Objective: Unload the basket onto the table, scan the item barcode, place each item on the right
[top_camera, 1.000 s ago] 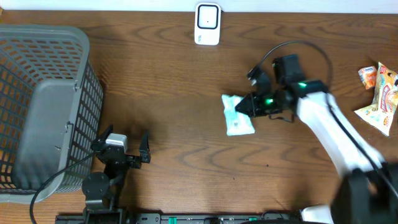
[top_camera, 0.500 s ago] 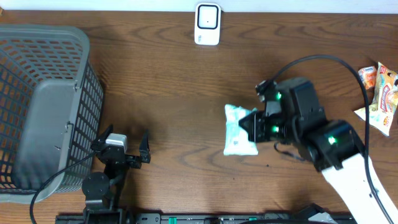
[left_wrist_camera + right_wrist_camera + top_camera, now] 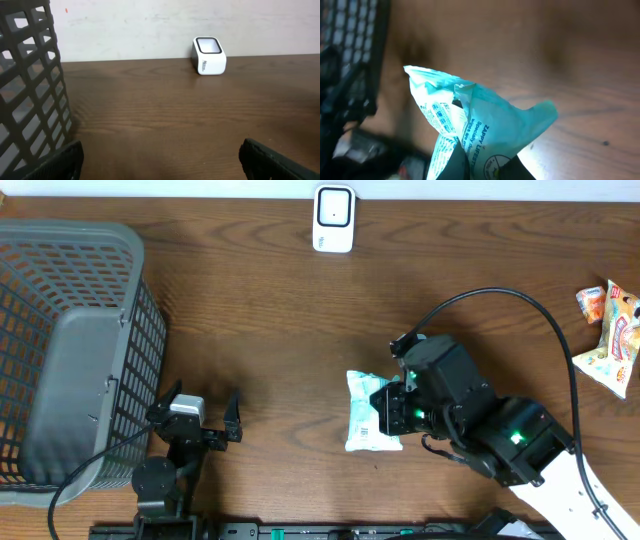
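While your right claw (image 3: 392, 408) pinches the teal wipes packet (image 3: 365, 418) | left claw (image 3: 200, 405) wide, empty | scanner (image 3: 333, 218) at far edge of table (image 3: 270, 320)

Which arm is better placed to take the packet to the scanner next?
Right. The right claw is shut on the packet, so it probably only needs to carry it to the scanner. The left claw sits open and empty beside the basket, away from the packet.

Right edge of the wipes packet (image 3: 362, 420) under the right claw (image 3: 388, 406) overhead; lower end off the wrist view
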